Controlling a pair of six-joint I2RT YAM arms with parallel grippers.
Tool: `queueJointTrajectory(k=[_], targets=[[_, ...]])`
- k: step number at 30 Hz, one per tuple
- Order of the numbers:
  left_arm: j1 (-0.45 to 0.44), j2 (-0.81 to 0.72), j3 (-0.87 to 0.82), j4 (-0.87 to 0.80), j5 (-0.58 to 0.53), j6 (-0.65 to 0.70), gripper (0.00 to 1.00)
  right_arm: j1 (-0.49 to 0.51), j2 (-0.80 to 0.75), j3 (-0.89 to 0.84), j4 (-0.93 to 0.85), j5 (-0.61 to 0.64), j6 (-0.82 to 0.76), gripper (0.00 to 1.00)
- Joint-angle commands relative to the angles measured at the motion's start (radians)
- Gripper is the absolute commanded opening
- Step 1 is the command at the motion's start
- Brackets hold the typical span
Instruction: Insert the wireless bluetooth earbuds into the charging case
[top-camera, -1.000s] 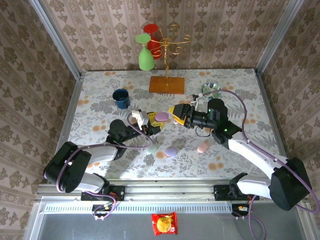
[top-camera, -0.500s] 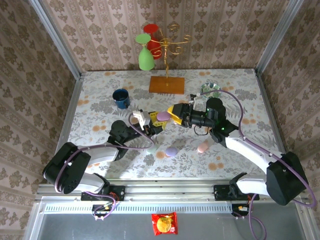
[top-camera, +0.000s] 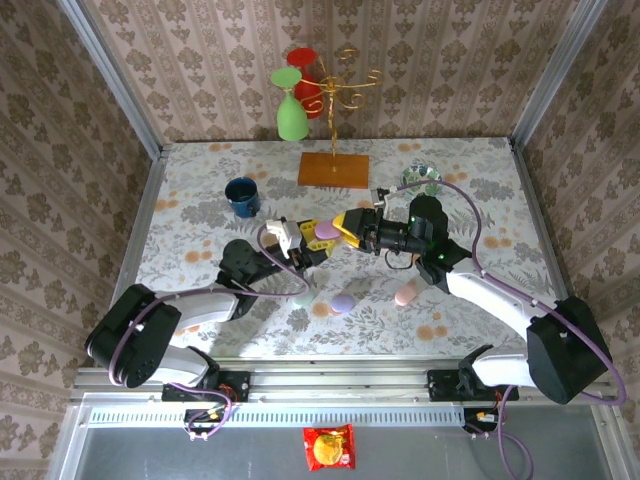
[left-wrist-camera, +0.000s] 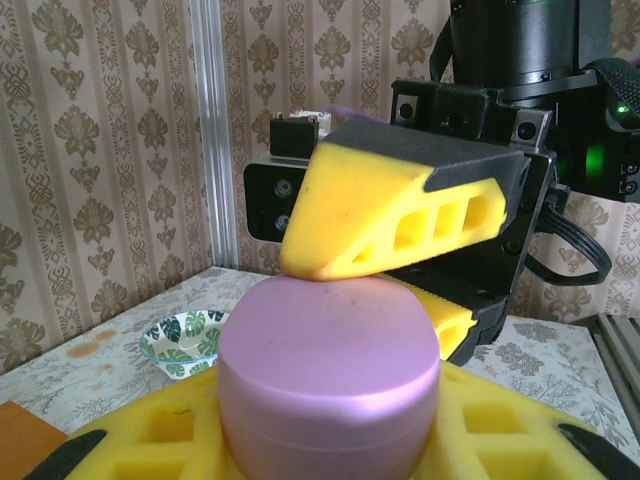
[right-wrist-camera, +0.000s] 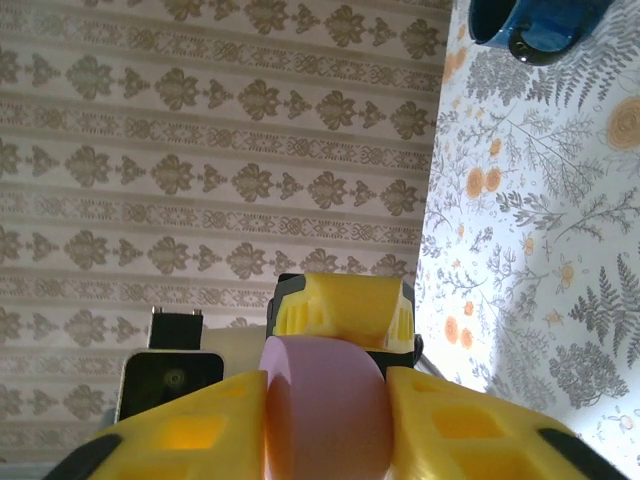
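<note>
A lilac egg-shaped charging case (top-camera: 322, 232) is held above the middle of the table. My left gripper (top-camera: 312, 244) is shut on it from the left; its yellow fingers (left-wrist-camera: 150, 440) grip the case (left-wrist-camera: 330, 370) from front and back. My right gripper (top-camera: 345, 228) comes in from the right, shut on the same case. One of its yellow fingers (left-wrist-camera: 400, 215) presses on the case's top, and the other sits behind the case. In the right wrist view the case (right-wrist-camera: 325, 420) sits tight between the right gripper's fingers (right-wrist-camera: 470, 430). The earbuds are out of view.
On the table below lie a pale green case (top-camera: 303, 297), a lilac case (top-camera: 342, 302) and a pink case (top-camera: 405, 293). A blue mug (top-camera: 242, 195) stands back left, a gold stand on a wooden base (top-camera: 333, 168) at the back, a leaf-print bowl (top-camera: 421, 179) back right.
My right gripper has moved left, and its fingers have closed in around the lilac case held by my left gripper. The left arm has hardly moved.
</note>
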Motion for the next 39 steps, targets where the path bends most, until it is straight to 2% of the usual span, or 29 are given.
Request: queueJointTrajectory(k=[1,4,6,8,11,14,19,26,32,39], targets=[[-0.006,0.015,0.026,0.02,0.004,0.025,0.27,0.006,0.001,-0.011,0.034,-0.016,0.001,0.25],[-0.007,0.016,0.021,0.018,0.002,0.026,0.28,0.004,0.0,-0.016,0.034,-0.006,0.001,0.22],[-0.005,0.016,0.019,0.017,0.006,0.021,0.32,0.002,-0.003,-0.018,0.026,0.005,-0.001,0.21],[-0.001,0.016,0.015,0.015,0.007,0.01,0.41,-0.003,-0.007,-0.017,0.0,0.02,-0.013,0.21],[0.011,0.007,-0.004,0.004,0.003,0.011,0.63,-0.016,-0.023,-0.028,-0.059,0.078,-0.043,0.2],[0.017,-0.032,-0.021,-0.13,-0.01,0.077,0.83,-0.043,-0.027,-0.037,-0.123,0.13,-0.084,0.2],[0.017,-0.141,-0.046,-0.396,-0.042,0.211,0.99,-0.116,0.013,-0.041,-0.235,0.194,-0.181,0.2],[0.013,-0.314,-0.033,-0.751,-0.118,0.33,1.0,-0.21,0.076,-0.011,-0.459,0.392,-0.393,0.2],[-0.005,-0.368,0.01,-0.989,-0.203,0.39,1.0,-0.272,0.16,-0.022,-0.489,0.394,-0.466,0.2],[-0.029,-0.345,0.057,-1.142,-0.262,0.42,1.0,-0.275,0.262,0.021,-0.48,0.337,-0.508,0.2]])
